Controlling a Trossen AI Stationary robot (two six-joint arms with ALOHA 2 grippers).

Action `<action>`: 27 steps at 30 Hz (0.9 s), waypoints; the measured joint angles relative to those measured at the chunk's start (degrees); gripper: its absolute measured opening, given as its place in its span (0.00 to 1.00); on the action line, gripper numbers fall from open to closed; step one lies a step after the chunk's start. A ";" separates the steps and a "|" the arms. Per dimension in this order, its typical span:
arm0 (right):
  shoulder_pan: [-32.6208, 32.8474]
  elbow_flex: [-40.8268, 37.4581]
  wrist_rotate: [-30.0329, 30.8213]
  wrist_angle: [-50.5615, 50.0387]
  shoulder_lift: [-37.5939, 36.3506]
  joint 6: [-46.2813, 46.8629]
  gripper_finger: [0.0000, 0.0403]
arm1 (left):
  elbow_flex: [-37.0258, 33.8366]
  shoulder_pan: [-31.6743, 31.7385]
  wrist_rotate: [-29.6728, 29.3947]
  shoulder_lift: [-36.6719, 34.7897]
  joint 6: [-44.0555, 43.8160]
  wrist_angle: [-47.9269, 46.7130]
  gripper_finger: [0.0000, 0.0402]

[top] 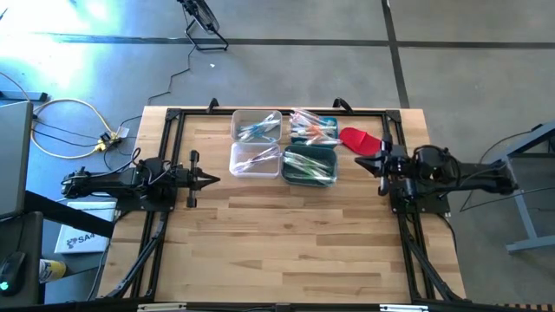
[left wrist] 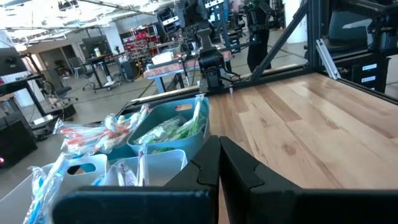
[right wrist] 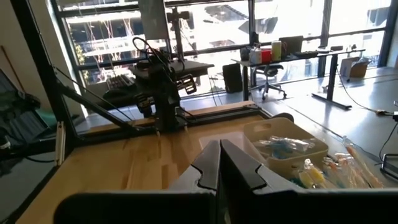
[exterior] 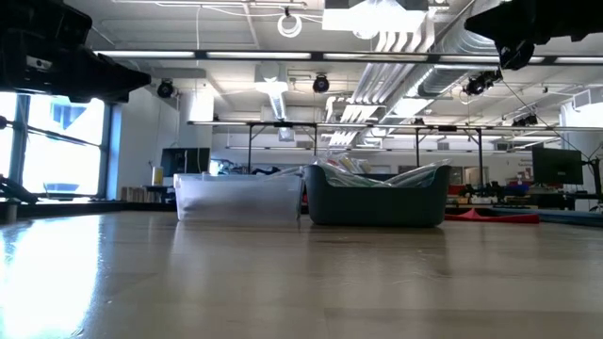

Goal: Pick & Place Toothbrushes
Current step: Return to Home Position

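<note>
Both arms sit drawn back at opposite ends of the table (top: 286,234), each held well above it on its own side and facing inward. The left pincer (top: 212,179) hangs over bare wood, well apart from the bins. Its two fingers are pressed together with nothing between them, and the left wrist view shows them meeting in one line. The right pincer (top: 360,162) is near the blue bin (exterior: 377,207), its fingers likewise closed and empty, pointing across toward the left arm.

The toothbrushes (top: 258,130) are gathered in four bins set two by two at the far middle of the table. In the clear bin (top: 235,121) at the far left, the blue-accented ones lie slanted, their long axes running from the near left corner to the far right corner. The white bin (exterior: 236,202) in front of it holds a few on much the same slant. In the blue bin the green ones lie mostly along the bin's length, left to right across the table, and the low view shows some ends poking up over the rim. The fourth bin (top: 295,130), behind the blue one, carries orange and pink ones lying roughly left to right and spilling above its edge. Which end of any brush is the head cannot be told. A red piece (top: 355,139) lies on the table just beside that fourth bin, between it and the right arm
</note>
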 joint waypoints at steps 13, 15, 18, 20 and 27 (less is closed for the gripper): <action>0.00 -6.75 0.01 1.71 -10.78 0.59 0.01 | 0.00 0.00 0.02 0.00 -0.02 0.00 0.00; 0.00 -7.70 0.02 1.73 -12.01 0.61 0.01 | 0.00 0.00 0.02 0.00 -0.02 0.00 0.00; 0.00 -9.42 0.01 1.73 -13.72 1.29 0.01 | 0.00 0.00 0.02 0.00 -0.11 0.00 0.00; 0.00 -10.27 0.02 1.82 -14.84 2.07 0.01 | 0.00 0.00 0.02 0.00 -0.13 0.01 0.00; 0.00 -12.76 0.22 4.52 -15.18 2.97 0.01 | 0.00 0.00 0.02 0.00 -0.14 0.00 0.00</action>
